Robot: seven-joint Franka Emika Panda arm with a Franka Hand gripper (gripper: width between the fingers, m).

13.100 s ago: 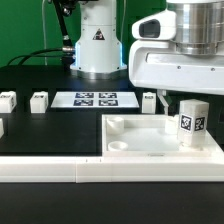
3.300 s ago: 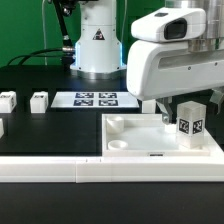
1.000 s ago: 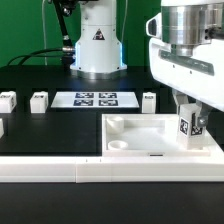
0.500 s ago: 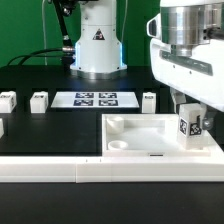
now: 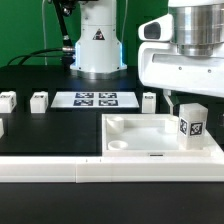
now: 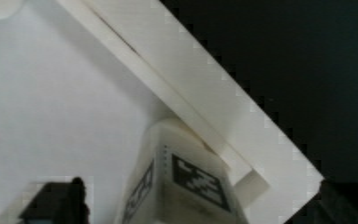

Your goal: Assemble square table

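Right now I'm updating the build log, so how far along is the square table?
Done: one leg stands upright in a corner of the table top, at the exterior view's right; how tight, I cannot tell. In hand: nothing; the gripper hangs over that leg, jaws open. Left: three loose legs sit on the black table, apart from the top.
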